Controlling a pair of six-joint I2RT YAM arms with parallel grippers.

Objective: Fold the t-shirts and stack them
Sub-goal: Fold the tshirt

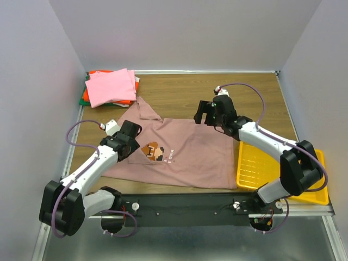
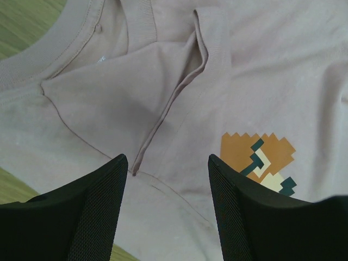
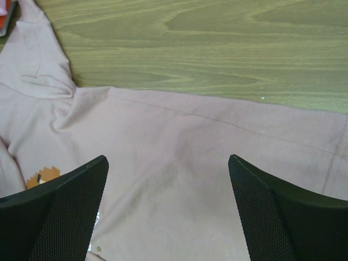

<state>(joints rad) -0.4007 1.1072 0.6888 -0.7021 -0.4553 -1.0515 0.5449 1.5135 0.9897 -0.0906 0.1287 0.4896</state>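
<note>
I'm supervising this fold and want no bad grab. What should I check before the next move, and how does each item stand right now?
1. Left gripper open and empty: ok, jaws apart, only cloth below.
2. Right gripper open and empty: ok.
3. Shirt lying flat: not ok, a crease runs down from the collar.
4. Right gripper placed near the far hem: ok.
5. Sleeve apart from the stack: cannot tell, they lie very close.

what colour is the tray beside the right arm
The tray is yellow, clearest in the top external view.
</note>
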